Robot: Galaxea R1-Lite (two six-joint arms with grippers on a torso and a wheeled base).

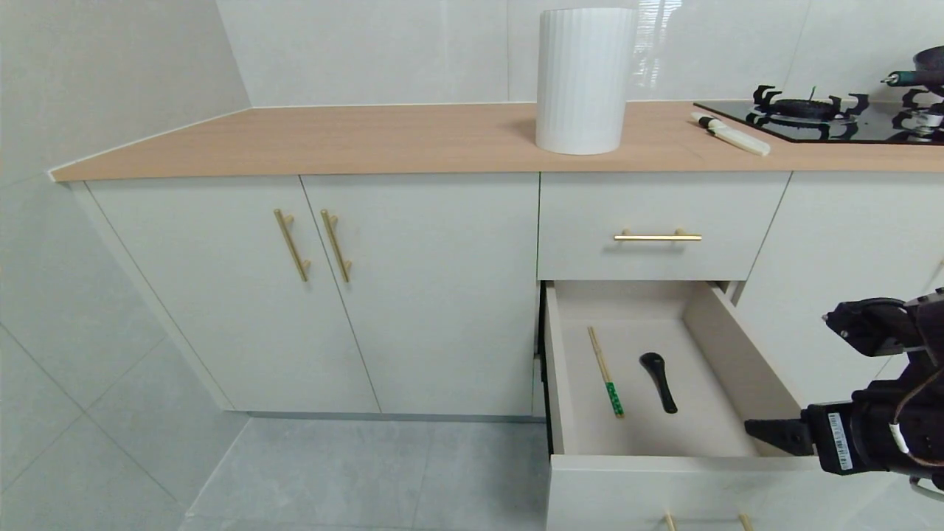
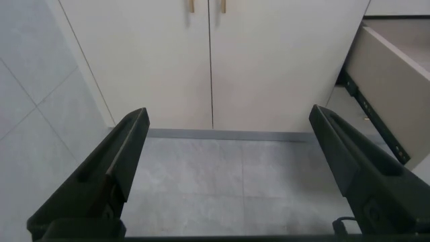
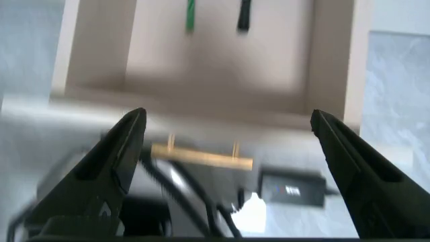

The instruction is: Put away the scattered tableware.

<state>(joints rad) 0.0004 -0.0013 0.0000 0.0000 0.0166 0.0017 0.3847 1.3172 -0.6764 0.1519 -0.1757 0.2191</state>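
Observation:
The lower drawer (image 1: 745,369) is pulled out. Inside it lie a pair of wooden chopsticks (image 1: 605,372) with green tips and a black spoon (image 1: 658,380), side by side. My right gripper (image 1: 789,375) hangs open just off the drawer's right front corner, nothing between its fingers. In the right wrist view that gripper (image 3: 228,128) sits above the drawer front and its gold handle (image 3: 201,156), with the chopsticks (image 3: 191,15) and spoon (image 3: 244,15) beyond. My left gripper (image 2: 228,124) is open and empty, low over the floor facing the cabinet doors (image 2: 211,60).
On the wooden countertop (image 1: 369,136) stand a tall white ribbed container (image 1: 582,81) and a white-handled knife (image 1: 730,134) beside the gas hob (image 1: 826,114). A shut drawer (image 1: 656,236) is above the open one. Grey tiled floor (image 1: 332,472) lies free to the left.

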